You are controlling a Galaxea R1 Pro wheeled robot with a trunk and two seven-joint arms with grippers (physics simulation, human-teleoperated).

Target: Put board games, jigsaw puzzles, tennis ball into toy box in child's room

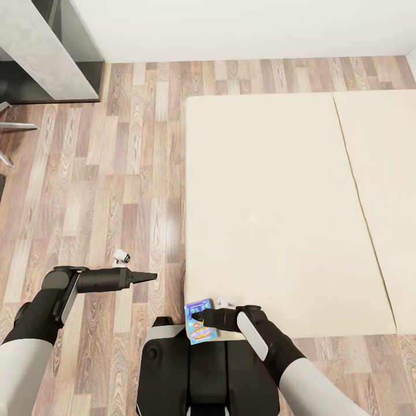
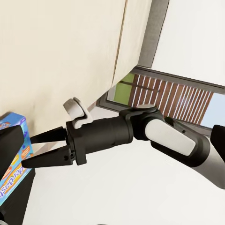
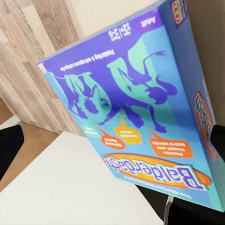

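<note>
From the head camera I see the right gripper (image 1: 198,316) at the bottom centre of the frame, open at a blue board game box (image 1: 200,321). The box sits tilted at the fingertips, just over the near corner of the cream bed (image 1: 277,208) and above my dark trunk (image 1: 202,370). The left gripper (image 1: 149,277) is at lower left, over the wood floor (image 1: 110,173), pointing toward the bed edge, well apart from the box; its fingers are spread wide open with nothing in them.

In the left wrist view, the right gripper (image 2: 28,149) crosses the middle of the frame, its dark tapered fingers (image 2: 47,136) reaching to the left edge, where the blue board game box (image 2: 10,159) shows in the lower left corner.

In the right wrist view, the board game box (image 3: 140,108) takes up most of the frame, its "Balderdash" face tilted toward the camera, with floor planks in the upper left.
</note>
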